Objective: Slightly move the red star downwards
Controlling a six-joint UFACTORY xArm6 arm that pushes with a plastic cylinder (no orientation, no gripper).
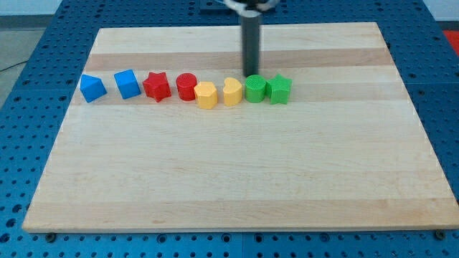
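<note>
The red star [156,86] lies on the wooden board [237,179] in a row of blocks across the upper part of the view, third from the view's left. My tip [252,74] is far to the star's right, just behind the green cylinder [255,89] and close to touching it. To the star's left lie a blue block [128,84] and another blue block [92,88]. To its right stands a red cylinder [186,86].
Further right in the row are a yellow block [206,94], a yellow heart-like block [232,92] and a green star [280,89]. The board rests on a blue perforated table [43,43].
</note>
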